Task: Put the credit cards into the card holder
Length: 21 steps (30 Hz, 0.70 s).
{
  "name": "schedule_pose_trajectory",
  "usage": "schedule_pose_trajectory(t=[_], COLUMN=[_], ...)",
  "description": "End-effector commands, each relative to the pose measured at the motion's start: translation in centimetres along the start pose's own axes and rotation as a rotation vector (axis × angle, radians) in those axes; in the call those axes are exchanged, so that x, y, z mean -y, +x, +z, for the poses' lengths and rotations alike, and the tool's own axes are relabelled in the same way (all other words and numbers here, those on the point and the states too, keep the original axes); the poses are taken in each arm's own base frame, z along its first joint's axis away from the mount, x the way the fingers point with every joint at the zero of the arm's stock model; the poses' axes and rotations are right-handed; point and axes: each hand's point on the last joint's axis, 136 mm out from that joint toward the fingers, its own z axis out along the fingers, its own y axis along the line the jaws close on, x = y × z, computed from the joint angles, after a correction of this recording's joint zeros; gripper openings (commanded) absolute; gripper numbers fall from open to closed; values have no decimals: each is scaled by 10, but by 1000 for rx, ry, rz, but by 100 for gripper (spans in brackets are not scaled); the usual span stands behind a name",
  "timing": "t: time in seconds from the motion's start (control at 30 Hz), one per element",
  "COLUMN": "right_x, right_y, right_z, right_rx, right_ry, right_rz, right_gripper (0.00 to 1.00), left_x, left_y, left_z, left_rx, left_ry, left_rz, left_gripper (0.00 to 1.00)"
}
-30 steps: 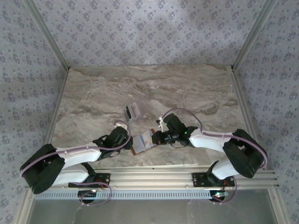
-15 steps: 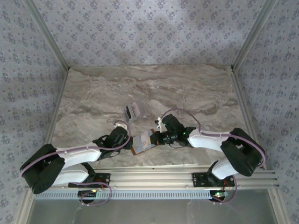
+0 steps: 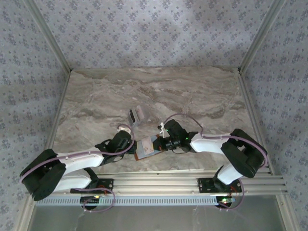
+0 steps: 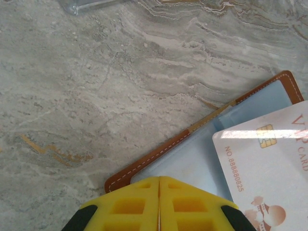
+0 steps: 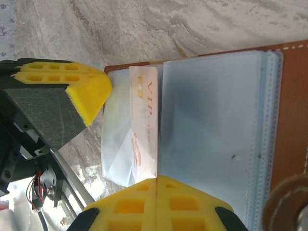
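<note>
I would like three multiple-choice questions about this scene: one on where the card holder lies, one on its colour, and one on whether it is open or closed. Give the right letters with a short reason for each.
1. Where on the table is the card holder?
A. At the far left corner.
B. Near the front edge, between the left gripper and the right gripper.
C. Against the right wall.

2. What colour is its leather?
A. Black.
B. Red.
C. Brown.

3. How does it lie?
A. Open, sleeves up.
B. Folded shut.
C. Standing on edge.

Answers:
1 B, the top view shows it between both grippers.
2 C, both wrist views show a brown stitched rim.
3 A, the pale blue sleeves and a white card are exposed.
</note>
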Motion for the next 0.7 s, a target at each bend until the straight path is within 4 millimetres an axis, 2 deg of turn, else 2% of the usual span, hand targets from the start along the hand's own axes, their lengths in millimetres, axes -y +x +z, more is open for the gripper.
schedule_pose_trajectory(t=[0.0, 0.3, 0.67], right_x=[5, 20, 20], right_y=[-1, 3, 9], right_z=[2, -6, -1], right_rx=[20, 58, 66], right_ry=[39, 136, 169], right_rz=[29, 77, 98], right_gripper=[0, 0, 0], left_x=[-2, -2, -2], left_y=[2, 1, 2], left_z=[-3, -5, -4], left_rx=[-1, 9, 6], left_ry=[-2, -1, 5], left_rz=[17, 14, 15], left_gripper=[8, 9, 9])
